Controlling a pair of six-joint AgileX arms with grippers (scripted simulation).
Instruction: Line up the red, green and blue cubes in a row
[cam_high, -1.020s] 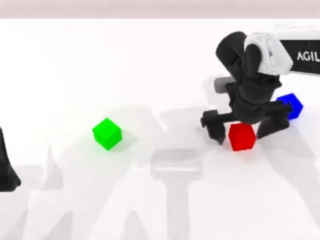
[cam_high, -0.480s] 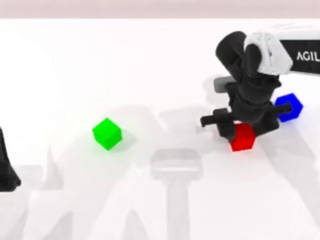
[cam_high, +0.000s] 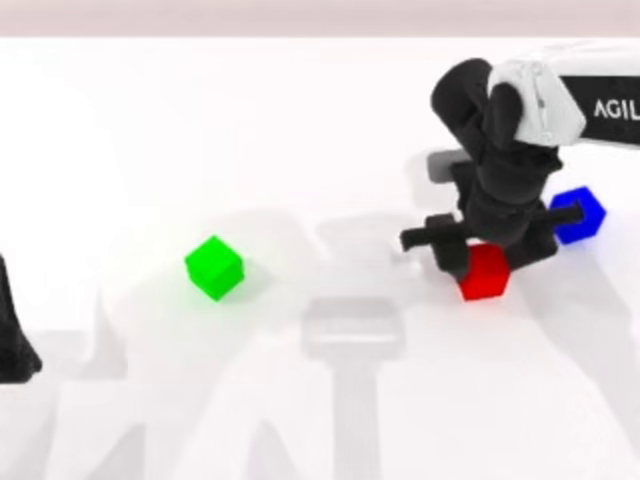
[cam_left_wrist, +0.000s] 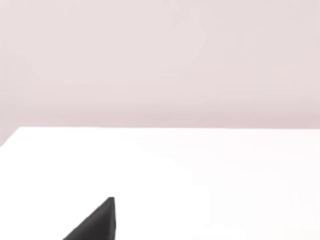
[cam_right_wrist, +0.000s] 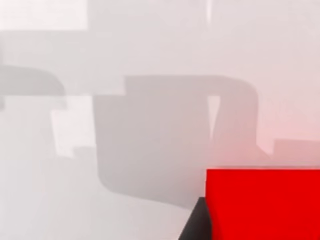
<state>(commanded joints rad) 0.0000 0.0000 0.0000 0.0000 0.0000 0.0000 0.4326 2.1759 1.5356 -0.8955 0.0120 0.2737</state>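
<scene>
1. Gripping the red cube (cam_high: 485, 272), right gripper (cam_high: 490, 258) closed on it at the table's (cam_high: 300, 130) right side; cube's upper part hidden under the black fingers, lower faces exposed.
2. Blue cube (cam_high: 580, 215) just right of the gripper, its left edge partly covered by the wrist; contact impossible to judge.
3. Green cube (cam_high: 214, 266) alone, left of centre, well apart from the other two.
4. Left arm (cam_high: 15, 340) parked at the left edge, largely cut off; fingers unseen, so width cannot be told.
5. Right wrist view: red cube (cam_right_wrist: 265, 202) cropped at the frame corner, one dark finger (cam_right_wrist: 196, 225) beside it.
6. Left wrist view: bare table, one dark tip at the border.
</scene>
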